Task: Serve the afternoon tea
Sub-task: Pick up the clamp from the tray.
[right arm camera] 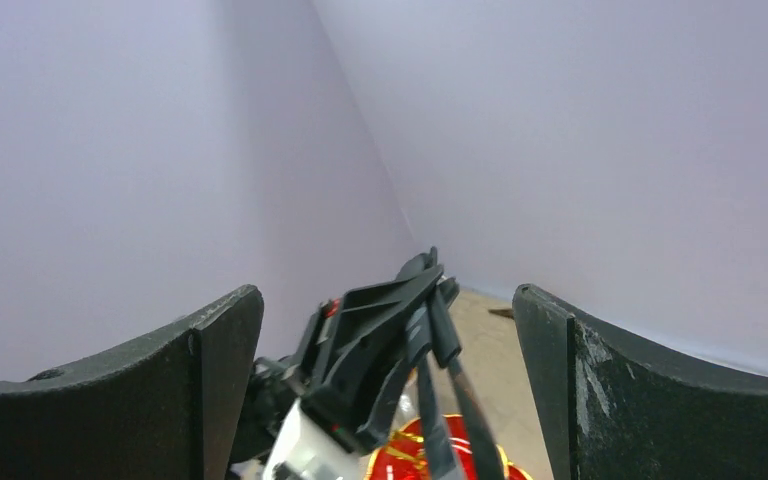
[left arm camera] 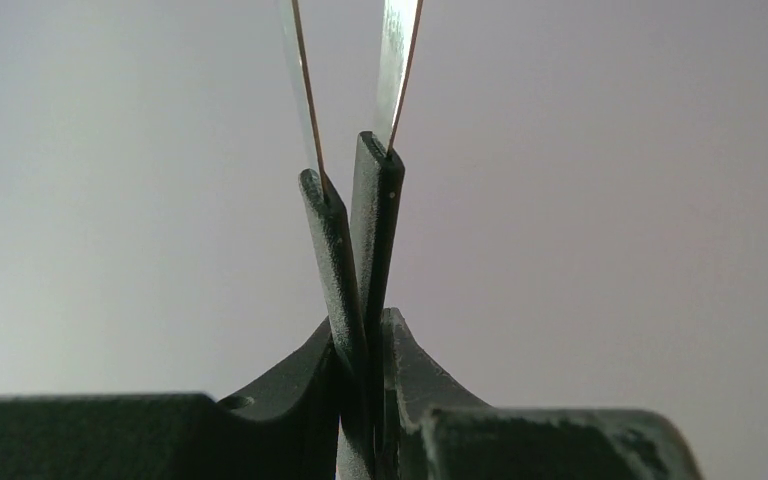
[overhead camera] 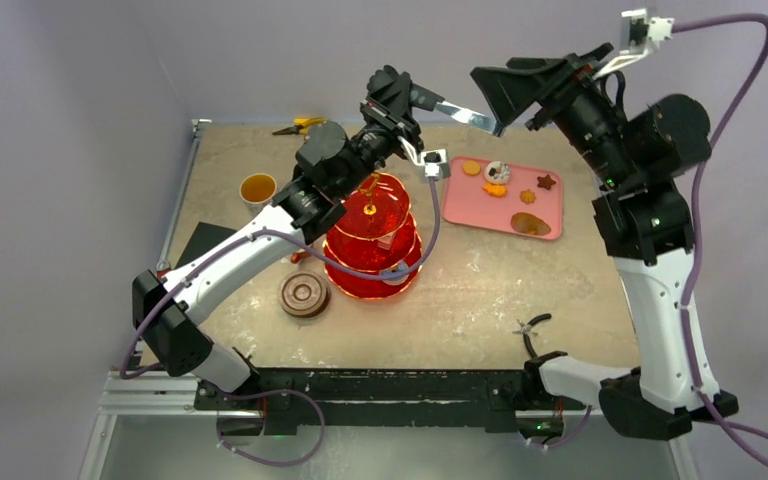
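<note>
My left gripper [overhead camera: 422, 98] is raised above the red three-tier stand [overhead camera: 372, 235] and is shut on the black tongs [overhead camera: 463, 112], whose metal blades point toward my right gripper [overhead camera: 508, 92]. In the left wrist view my left gripper [left arm camera: 360, 330] clamps the tongs' black handles [left arm camera: 365, 240]. My right gripper [right arm camera: 388, 300] is open and empty, with the tongs [right arm camera: 430, 370] between its fingers [right arm camera: 210, 380] and the stand [right arm camera: 440, 462] below. Small pastries [overhead camera: 497, 174] lie on the pink tray [overhead camera: 460, 208]. A white mug of amber tea [overhead camera: 257, 187] and a brown cup with saucer [overhead camera: 303, 296] stand left of the stand.
Yellow-handled pliers [overhead camera: 302, 125] lie at the table's far edge. A black flat object [overhead camera: 200, 240] lies at the left edge. A small black tool [overhead camera: 532, 330] lies near the right arm's base. Purple walls enclose the back and left.
</note>
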You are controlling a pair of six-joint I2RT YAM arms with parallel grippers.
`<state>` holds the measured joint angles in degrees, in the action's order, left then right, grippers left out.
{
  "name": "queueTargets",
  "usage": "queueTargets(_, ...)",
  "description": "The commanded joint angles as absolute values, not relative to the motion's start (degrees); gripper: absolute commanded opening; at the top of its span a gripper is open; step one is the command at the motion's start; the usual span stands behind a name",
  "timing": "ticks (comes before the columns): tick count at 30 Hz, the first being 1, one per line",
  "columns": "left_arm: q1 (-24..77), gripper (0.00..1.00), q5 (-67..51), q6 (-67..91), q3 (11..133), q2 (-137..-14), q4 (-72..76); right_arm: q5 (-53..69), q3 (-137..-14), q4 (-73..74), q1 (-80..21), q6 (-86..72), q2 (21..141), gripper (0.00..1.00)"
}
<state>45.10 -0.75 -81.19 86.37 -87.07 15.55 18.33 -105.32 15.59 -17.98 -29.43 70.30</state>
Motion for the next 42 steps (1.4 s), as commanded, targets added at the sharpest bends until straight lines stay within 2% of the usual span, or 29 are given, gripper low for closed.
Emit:
queueTargets(1,45.25,0.00,2.50,-81.97,86.07,-86.79,32.99,18.08,-99.50,7.93,-18.10,-36.83,68.19,0.99)
queueTargets(11,45.35,0.00,8.61,-73.65,94.10,-88.47,26.33,20.02,-92.93,3.25,-18.11,-39.13,64.45,0.98)
queueTargets(16,45.31,0.00,11.40,-67.68,99.42,-89.38,18.93,24.11,-88.58,-3.72,-18.06,-37.95,63.79,0.85)
queueTargets(18,45.31,0.00,12.42,-65.39,100.81,-89.68,15.98,21.57,-87.28,-6.95,-18.15,-36.48,63.49,0.81)
queueTargets(25,48.75,0.00,14.91,-65.56,97.83,-88.29,14.63,19.33,-84.67,-21.13,-18.25,-42.12,65.00,0.69)
queueTargets(30,49.39,0.00,17.69,-66.42,98.85,-89.81,15.37,18.59,-85.25,-22.96,-18.99,-42.54,66.73,0.63)
queueTargets(35,49.61,0.00,17.68,-65.51,98.99,-89.89,16.10,14.96,-83.60,-24.08,-19.66,-42.61,66.46,0.49)
queueTargets(36,49.65,0.00,18.04,-65.22,99.35,-90.10,15.98,15.35,-83.04,-24.61,-19.81,-42.63,66.49,0.49)
queueTargets(42,49.66,0.00,19.48,-64.31,101.35,-91.15,14.73,19.78,-84.19,-21.54,-19.95,-41.04,68.33,0.64)
